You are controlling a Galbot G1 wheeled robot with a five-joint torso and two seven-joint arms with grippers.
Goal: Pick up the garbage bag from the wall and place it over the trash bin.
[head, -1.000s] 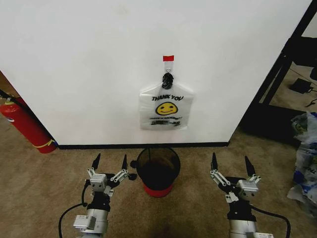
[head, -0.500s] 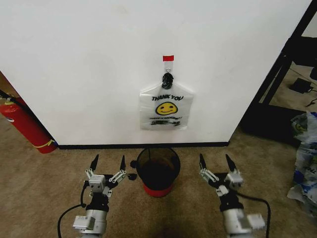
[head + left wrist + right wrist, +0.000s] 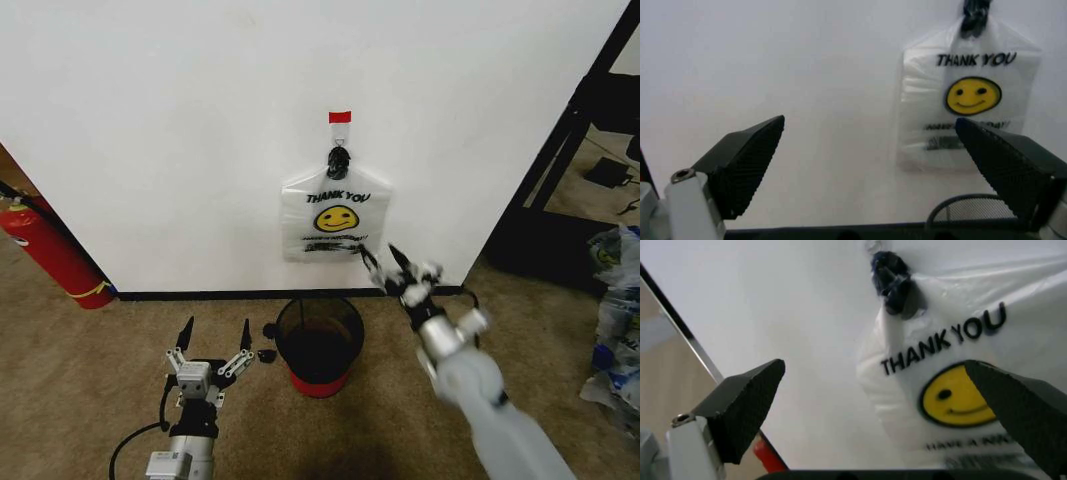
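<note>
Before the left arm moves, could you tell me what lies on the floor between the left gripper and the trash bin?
In the head view, small dark bits lie on the carpet between the open left gripper and the trash bin; I cannot identify them.

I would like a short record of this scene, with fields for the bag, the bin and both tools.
bag: white plastic bag with yellow smiley and "THANK YOU" print, hanging from a black clip on the white wall
bin: round black trash bin with red base band, on the carpet below the bag
right tool: open, raised near the bag's lower right corner
left tool: open, low, left of the bin
</note>
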